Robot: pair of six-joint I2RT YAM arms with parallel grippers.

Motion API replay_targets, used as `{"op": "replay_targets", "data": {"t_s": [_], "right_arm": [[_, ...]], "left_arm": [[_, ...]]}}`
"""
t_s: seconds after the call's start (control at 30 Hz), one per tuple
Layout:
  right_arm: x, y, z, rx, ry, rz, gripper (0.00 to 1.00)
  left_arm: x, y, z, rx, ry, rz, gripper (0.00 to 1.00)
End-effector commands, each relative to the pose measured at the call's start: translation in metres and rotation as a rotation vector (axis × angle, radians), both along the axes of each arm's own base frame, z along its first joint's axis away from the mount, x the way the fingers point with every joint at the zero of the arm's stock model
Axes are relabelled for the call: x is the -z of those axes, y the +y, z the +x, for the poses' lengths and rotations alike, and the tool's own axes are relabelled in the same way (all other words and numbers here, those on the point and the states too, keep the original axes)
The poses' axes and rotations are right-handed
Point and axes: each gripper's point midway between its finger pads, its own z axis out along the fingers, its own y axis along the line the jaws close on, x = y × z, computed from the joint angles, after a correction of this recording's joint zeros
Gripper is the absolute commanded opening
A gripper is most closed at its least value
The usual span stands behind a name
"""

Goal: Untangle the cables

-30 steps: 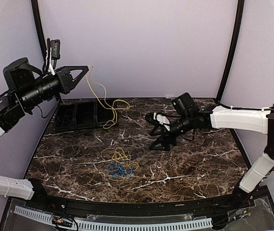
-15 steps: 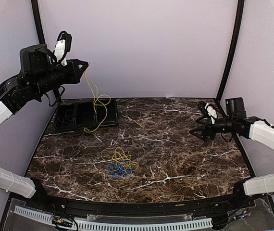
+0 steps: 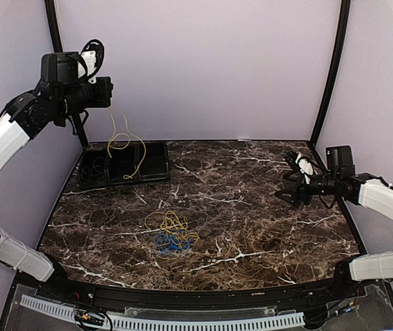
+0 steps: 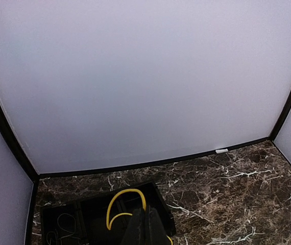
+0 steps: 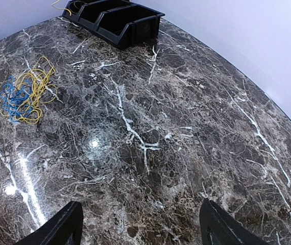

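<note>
Swinging up and back toward 10 o'clock, the left gripper now hangs high over the black tray. It carries the yellow cable with it, so the cord's lower loops dangle into the tray rather than trailing across the table. Its fingers are pinched shut on the cord's top end; the wrist view shows a yellow loop curling out beside the closed tips. The right gripper has pulled away from the middle and sits out at 3 o'clock. Its jaws are spread wide and hold nothing, with only bare marble between them in its own camera.

One strand looks freed and nearly ready to drop in the tray. The rest of the work lies at about 7 o'clock from the table's centre. There a small tangle of yellow cord and the blue cable sits knotted together, untouched by either arm.
</note>
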Motion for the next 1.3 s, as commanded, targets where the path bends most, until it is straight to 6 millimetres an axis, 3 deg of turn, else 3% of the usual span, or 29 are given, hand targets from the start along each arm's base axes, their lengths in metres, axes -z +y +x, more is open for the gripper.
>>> {"op": "replay_targets", "data": {"t_s": [0.0, 0.6, 0.97, 1.27], "right_arm": [[0.001, 0.005, -0.005, -0.056, -0.022, 0.021, 0.80], [0.013, 0.006, -0.008, -0.083, -0.009, 0.001, 0.78], [0.016, 0.005, -0.007, -0.080, -0.005, -0.011, 0.78], [0.020, 0.005, -0.006, -0.080, 0.004, -0.020, 0.78]], "left_arm": [[-0.003, 0.012, 0.012, -0.024, -0.005, 0.027, 0.00], [0.009, 0.050, 0.059, -0.160, -0.022, 0.073, 0.00], [0.057, 0.071, 0.100, -0.172, 0.080, 0.041, 0.00], [0.098, 0.083, 0.121, -0.193, 0.137, 0.036, 0.00]]}}
